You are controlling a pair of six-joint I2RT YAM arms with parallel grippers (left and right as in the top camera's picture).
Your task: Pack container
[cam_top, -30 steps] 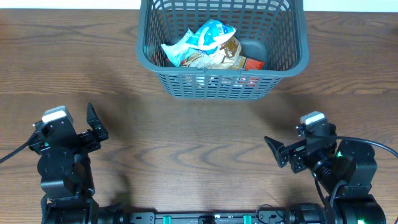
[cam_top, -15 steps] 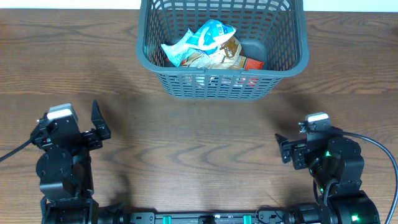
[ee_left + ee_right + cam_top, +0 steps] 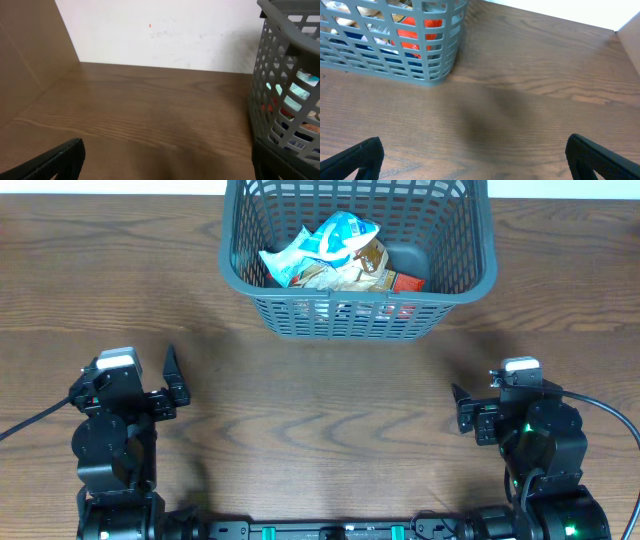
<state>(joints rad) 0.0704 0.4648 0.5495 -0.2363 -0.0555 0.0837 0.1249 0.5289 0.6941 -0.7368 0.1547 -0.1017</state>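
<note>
The dark grey lattice-sided container (image 3: pixel 470 280) stands at the far middle of the table and holds several snack packets (image 3: pixel 330 255), white-blue, brown and red. It also shows at the right edge of the left wrist view (image 3: pixel 280 85) and at the top left of the right wrist view (image 3: pixel 435 55). My left gripper (image 3: pixel 172 385) is open and empty at the near left; in its wrist view (image 3: pixel 165 160) only bare wood lies between the fingers. My right gripper (image 3: pixel 462 412) is open and empty at the near right, with bare wood between its fingers (image 3: pixel 475 155).
The wooden table (image 3: pixel 320 400) spreads between the arms and the container. A white wall (image 3: pixel 165 30) rises behind the far table edge. Black cables run from both wrists out to the left and right.
Both arms have stayed raised. The left gripper has shifted slightly right and the right gripper slightly right. The container and packets have not moved.
</note>
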